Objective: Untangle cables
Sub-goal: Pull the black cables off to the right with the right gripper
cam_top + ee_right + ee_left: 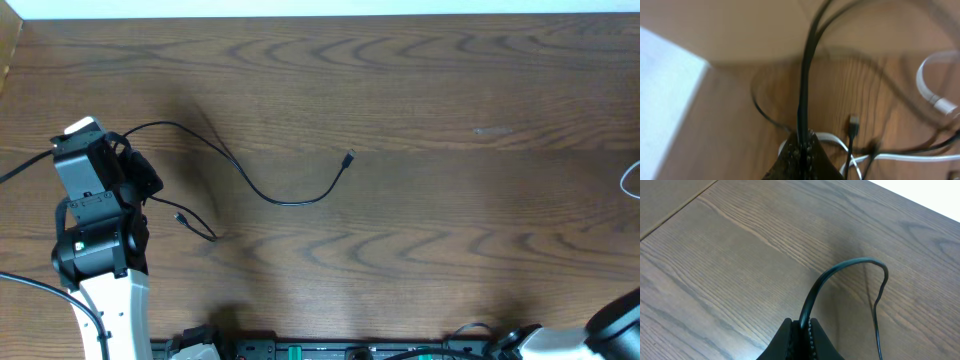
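One black cable (290, 203) lay freed across the counter (450, 90), pinched in the left end effector (801, 328). The right end effector (802, 146) pinched a second black cable (802, 90) above tangled white cords (910, 158); the work appeared incomplete.

Top-down overhead; wrist views close on cables (811, 301)

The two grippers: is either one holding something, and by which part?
Both. The left gripper pinches a black cable partway along its cord, not at an end. The right gripper pinches a second black cable, also along its cord.
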Motion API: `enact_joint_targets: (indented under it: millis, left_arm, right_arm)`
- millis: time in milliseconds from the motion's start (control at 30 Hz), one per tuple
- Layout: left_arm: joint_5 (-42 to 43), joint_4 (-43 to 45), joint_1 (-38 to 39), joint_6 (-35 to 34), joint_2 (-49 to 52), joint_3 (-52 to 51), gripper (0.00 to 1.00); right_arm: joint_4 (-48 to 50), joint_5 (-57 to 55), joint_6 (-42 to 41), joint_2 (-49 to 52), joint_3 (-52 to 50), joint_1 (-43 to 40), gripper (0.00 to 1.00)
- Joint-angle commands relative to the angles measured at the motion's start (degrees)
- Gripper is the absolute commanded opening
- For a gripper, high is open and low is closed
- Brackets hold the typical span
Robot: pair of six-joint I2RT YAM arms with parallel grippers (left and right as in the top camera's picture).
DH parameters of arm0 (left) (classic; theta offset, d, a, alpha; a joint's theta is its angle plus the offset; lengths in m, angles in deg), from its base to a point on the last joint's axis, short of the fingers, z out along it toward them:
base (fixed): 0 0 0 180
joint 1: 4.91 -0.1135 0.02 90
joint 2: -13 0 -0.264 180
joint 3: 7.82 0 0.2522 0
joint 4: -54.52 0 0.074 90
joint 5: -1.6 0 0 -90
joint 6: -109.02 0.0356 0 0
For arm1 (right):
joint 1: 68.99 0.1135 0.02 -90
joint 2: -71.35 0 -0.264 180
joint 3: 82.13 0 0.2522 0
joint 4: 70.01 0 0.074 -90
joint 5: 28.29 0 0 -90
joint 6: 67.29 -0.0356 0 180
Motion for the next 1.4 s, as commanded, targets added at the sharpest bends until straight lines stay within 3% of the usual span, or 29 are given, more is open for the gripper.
enact_joint_targets:
  millis: [0, 100, 133, 167, 200, 233, 600, 967, 1100, 1200, 1367]
  left_arm:
    - [0.1, -0.5, -0.2, -0.9, 0.0, 0.2, 0.08]
    - [0.1, -1.5, -0.2, -0.7, 0.0, 0.2, 0.07]
    - [0.1, -1.9, -0.2, -0.7, 0.0, 0.2, 0.08]
    - [0.1, -2.0, -0.2, -0.7, 0.0, 0.2, 0.07]
    - [0.1, -2.1, -0.2, -0.7, 0.0, 0.2, 0.07]
    - [0.1, -2.1, -0.2, -0.7, 0.0, 0.2, 0.08]
    - [0.1, -2.0, -0.2, -0.2, 0.0, 0.2, 0.07]
    - [0.9, -1.6, -0.2, -0.3, 1.0, 0.2, 0.08]
    - [7.1, -1.4, -0.2, -0.2, 2.8, 0.2, 0.12]
    - [17.3, -1.7, -0.2, 5.6, 5.1, 0.2, 0.17]
    - [31.6, -3.7, 1.3, 12.0, 9.2, 0.2, 0.29]
  right_arm:
    - [-0.3, 6.1, 0.6, 5.5, 2.8, -0.4, 0.01]
    - [-1.0, 7.9, 0.6, 10.1, 2.8, -0.4, 0.02]
    - [-1.6, 8.2, 0.6, 11.5, 2.8, -0.4, 0.17]
    - [-2.2, 8.3, 0.6, 12.8, 2.8, -0.4, 0.43]
    - [-2.8, 8.3, 0.6, 13.9, 2.8, -0.4, 0.76]
    - [-3.3, 8.3, 0.6, 15.0, 2.8, -0.4, 0.99]
    - [-4.6, 19.2, 0.6, 12.2, 4.6, -0.3, 0.99]
    - [-4.9, 18.3, 0.6, -11.4, 7.7, 1.7, 0.99]
    - [-8.5, 23.6, 2.3, -16.5, 7.7, 4.8, 0.99]
    - [-13.8, 33.0, 12.3, -18.7, 7.7, 9.2, 0.99]
    - [-25.0, 39.1, 23.6, -19.8, 7.7, 18.6, 0.99]
